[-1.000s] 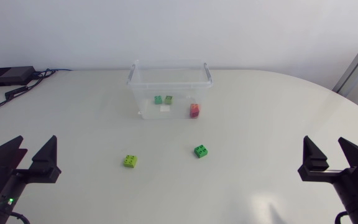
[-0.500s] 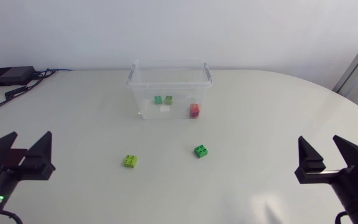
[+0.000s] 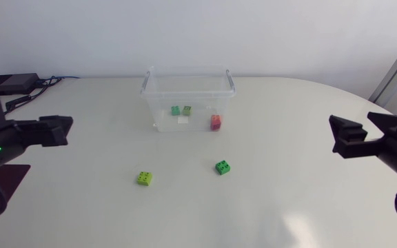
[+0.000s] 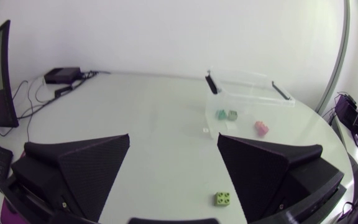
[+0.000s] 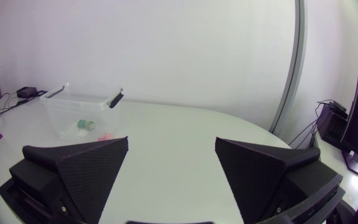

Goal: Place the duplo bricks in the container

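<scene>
On the white table (image 3: 288, 186), near the clear plastic box (image 3: 156, 103), you can see two loose bricks: a lime green square brick (image 3: 145, 178) and a dark green square brick (image 3: 222, 167). Inside the box sit a teal brick (image 3: 175, 110), an olive brick (image 3: 187, 109) and a red brick (image 3: 216, 122). Your left claw (image 4: 173, 142) has its fingers wide apart and holds nothing. Your right claw (image 5: 171, 143) is the same, well apart from the bricks.
</scene>
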`<state>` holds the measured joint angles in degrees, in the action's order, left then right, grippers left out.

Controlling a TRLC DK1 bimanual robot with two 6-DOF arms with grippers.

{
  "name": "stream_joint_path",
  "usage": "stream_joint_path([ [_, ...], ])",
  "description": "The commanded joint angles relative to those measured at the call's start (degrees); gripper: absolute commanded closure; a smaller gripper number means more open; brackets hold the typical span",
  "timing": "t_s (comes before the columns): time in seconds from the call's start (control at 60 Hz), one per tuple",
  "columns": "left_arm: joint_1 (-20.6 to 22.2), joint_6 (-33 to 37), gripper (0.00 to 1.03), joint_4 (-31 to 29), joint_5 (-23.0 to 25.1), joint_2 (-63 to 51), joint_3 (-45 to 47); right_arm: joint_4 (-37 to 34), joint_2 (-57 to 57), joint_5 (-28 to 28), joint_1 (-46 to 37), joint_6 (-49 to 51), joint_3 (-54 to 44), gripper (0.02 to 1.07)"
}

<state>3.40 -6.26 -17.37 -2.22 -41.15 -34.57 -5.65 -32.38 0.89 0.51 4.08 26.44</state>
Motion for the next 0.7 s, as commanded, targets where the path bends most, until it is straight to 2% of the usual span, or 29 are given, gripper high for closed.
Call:
stream_joint_path([
  [0.0, 1.7, -3.7, 0.04, -3.3, -0.2, -7.1, -4.5, -1.9, -4.3, 0.0, 0.8, -1.9, 3.4, 0.06],
  [0.167, 5.5, -4.3, 0.04, -11.6, 0.0, -18.1, -11.6, -3.8, -8.4, -0.3, 3.3, -3.4, 6.0, 0.06],
  [0.283, 5.7, 1.9, 0.04, -18.5, 5.3, -28.0, -17.6, -4.2, -9.5, -0.2, 4.8, -4.3, 6.7, 0.06],
  [0.333, 5.9, 2.2, 0.04, -20.0, 5.9, -32.1, -19.2, -4.2, -10.1, -0.2, 5.6, -4.3, 6.7, 0.06],
  [0.55, 9.9, 2.0, 0.05, -20.4, 6.0, -41.0, -21.2, -5.1, -15.7, 0.0, 7.5, -4.3, 8.9, 0.06],
  [0.683, 12.7, 1.3, 0.05, -21.1, 6.0, -45.4, -23.1, -8.4, -22.3, 2.6, 8.5, -4.3, 12.3, 0.06],
])
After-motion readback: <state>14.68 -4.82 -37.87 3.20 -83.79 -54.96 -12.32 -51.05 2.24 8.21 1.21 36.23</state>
